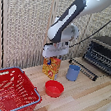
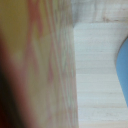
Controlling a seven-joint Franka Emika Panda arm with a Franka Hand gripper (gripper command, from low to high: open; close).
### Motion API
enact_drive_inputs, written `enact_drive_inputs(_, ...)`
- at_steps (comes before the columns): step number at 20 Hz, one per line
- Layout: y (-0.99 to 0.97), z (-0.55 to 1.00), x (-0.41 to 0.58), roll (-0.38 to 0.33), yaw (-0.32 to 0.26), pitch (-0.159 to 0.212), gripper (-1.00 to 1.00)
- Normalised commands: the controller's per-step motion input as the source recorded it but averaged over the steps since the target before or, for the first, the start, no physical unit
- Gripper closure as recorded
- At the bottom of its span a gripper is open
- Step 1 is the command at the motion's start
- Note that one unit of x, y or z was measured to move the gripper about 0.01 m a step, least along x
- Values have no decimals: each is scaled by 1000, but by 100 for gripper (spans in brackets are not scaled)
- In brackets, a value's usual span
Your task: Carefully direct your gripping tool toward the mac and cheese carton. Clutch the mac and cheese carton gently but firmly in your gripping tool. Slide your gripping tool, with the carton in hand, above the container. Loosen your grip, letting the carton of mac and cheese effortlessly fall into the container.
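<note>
Sitting right on top of the mac and cheese carton (image 1: 51,67), the gripping tool (image 1: 54,56) may or may not be clamped on its upper edge (can't really tell), carton standing upright beside the blue cup (image 1: 73,72).

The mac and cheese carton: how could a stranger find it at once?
Find the wooden table and the white robot arm's tool above it. Directly under the tool stands the orange-yellow cardboard carton, taller than the blue plastic cup beside it and the only flat box.
</note>
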Motion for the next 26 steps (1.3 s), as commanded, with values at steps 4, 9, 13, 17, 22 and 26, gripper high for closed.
enact_drive_inputs(4, 0, -56, 9, 0, 0, 31, 100)
enact_drive_inputs(9, 21, 0, 0, 0, -9, 3, 100)
enact_drive_inputs(13, 134, 344, 0, 11, -134, -6, 100)
enact_drive_inputs(17, 100, 794, 67, 20, -224, -1, 100)
enact_drive_inputs(22, 82, 985, 139, 11, -196, 0, 100)
enact_drive_inputs(26, 291, 1000, 117, 10, -141, 0, 100)
